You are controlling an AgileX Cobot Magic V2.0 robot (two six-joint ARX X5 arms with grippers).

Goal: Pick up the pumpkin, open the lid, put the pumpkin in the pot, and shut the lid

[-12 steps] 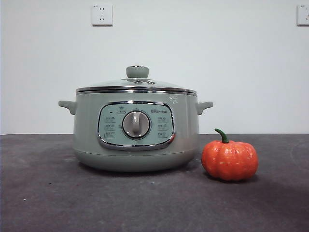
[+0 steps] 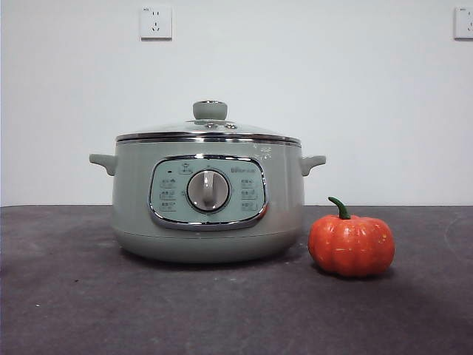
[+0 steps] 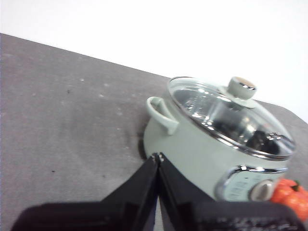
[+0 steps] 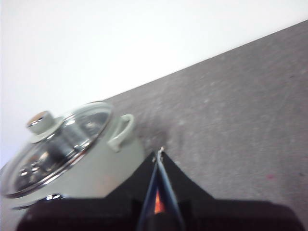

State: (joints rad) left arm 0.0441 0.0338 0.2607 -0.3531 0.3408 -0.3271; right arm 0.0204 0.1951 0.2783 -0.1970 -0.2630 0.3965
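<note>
The sage-green pot [image 2: 207, 200] stands in the middle of the dark table, its control panel and dial facing the front view. The glass lid [image 2: 209, 127] with its green knob sits closed on the pot. The orange pumpkin [image 2: 351, 244] sits on the table just right of the pot, stem up. My left gripper [image 3: 158, 156] is shut and empty, held above the table off the pot's left handle [image 3: 162, 114]; the pumpkin [image 3: 290, 197] shows at the edge of that view. My right gripper [image 4: 159, 153] is shut and empty, off the pot's right handle [image 4: 120, 132], with orange showing through the jaw slit.
Neither arm shows in the front view. The grey-black table [image 2: 74, 296] runs back to a white wall with two outlets [image 2: 156, 22]. The pot [image 3: 202, 149] and lid [image 4: 57, 149] also show in the wrist views.
</note>
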